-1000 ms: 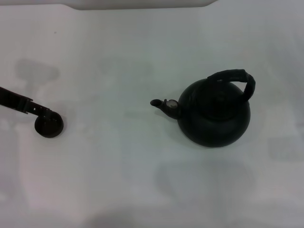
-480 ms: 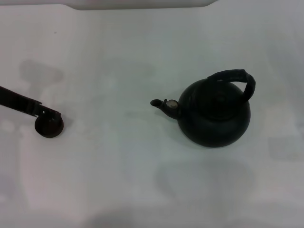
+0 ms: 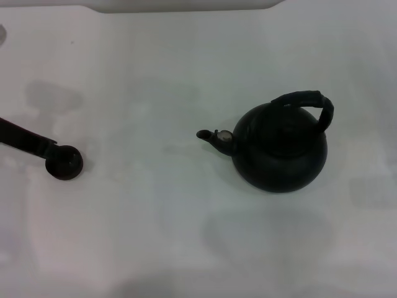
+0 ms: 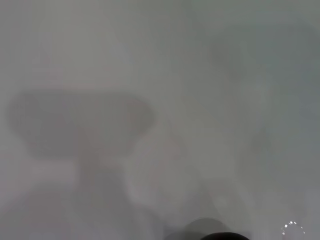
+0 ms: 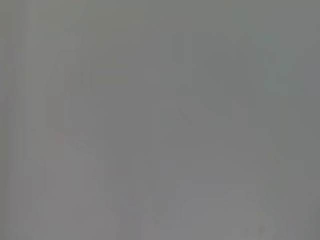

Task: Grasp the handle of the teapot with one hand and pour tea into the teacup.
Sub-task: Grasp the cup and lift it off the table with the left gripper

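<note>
- Jaws of the left gripper (image 3: 48,148) cannot be read: from the head view only a dark bar reaches in from the left edge, its tip against the far-left rim of the teacup (image 3: 64,162), and whether the fingers are spread or closed on anything does not show.
- Right gripper: out of every view; its wrist camera gives only a flat grey field.
- On the white table (image 3: 155,74) the teacup sits upright at the far left, small and dark, with its round mouth facing up.
- Well apart from it, right of centre, stands the teapot (image 3: 280,149), upright on the surface with nothing touching it.
- Its short spout (image 3: 209,136) points left toward the teacup, with a pale metal flap just behind the tip.
- Over the top arches the handle (image 3: 310,102), standing up and leaning toward the pot's far-right side, free of any gripper.
- From the left wrist camera, mostly blurred table and soft shadows show, with a dark curved sliver at the lower edge that cannot be identified.
</note>
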